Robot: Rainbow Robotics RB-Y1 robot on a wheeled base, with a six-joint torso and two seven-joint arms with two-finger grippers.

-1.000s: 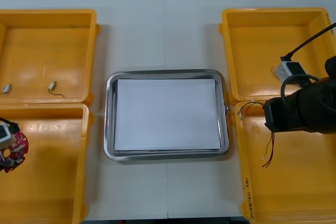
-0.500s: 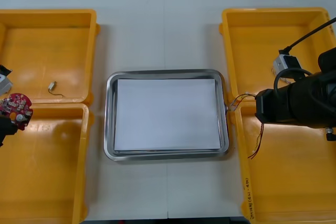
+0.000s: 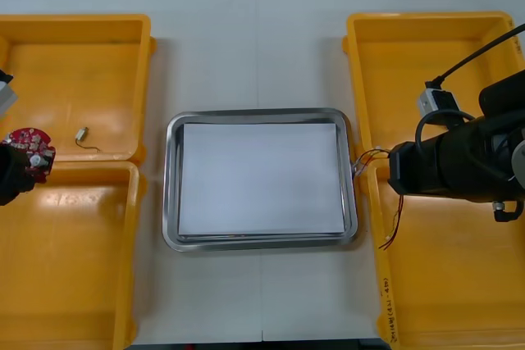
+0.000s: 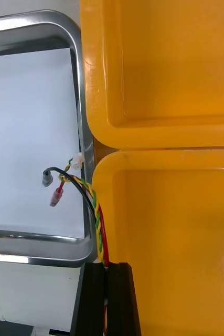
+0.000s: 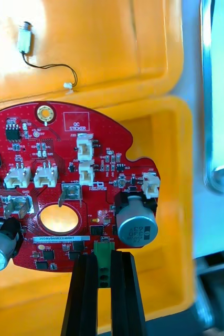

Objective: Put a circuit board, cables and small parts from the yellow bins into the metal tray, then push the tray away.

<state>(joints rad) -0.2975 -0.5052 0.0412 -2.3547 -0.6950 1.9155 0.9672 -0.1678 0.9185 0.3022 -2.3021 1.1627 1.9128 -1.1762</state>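
Yellow bins (image 3: 74, 88) line the side edges of the table (image 3: 262, 38). The left gripper (image 5: 104, 260) pinches the circuit board (image 5: 75, 173), now nearer the far edge; the right gripper (image 4: 107, 268) pinches the cable (image 4: 93, 205), now nearer the metal tray (image 3: 170, 194).

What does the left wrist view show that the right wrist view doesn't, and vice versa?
Left wrist view, not the right: the left gripper shut on the round red circuit board, and a small metal part with a thin wire in a yellow bin. Right wrist view, not the left: the right gripper shut on the twisted red and yellow cable, its ends over the shiny metal tray's white inside. Both: the tray's rim and yellow bins.
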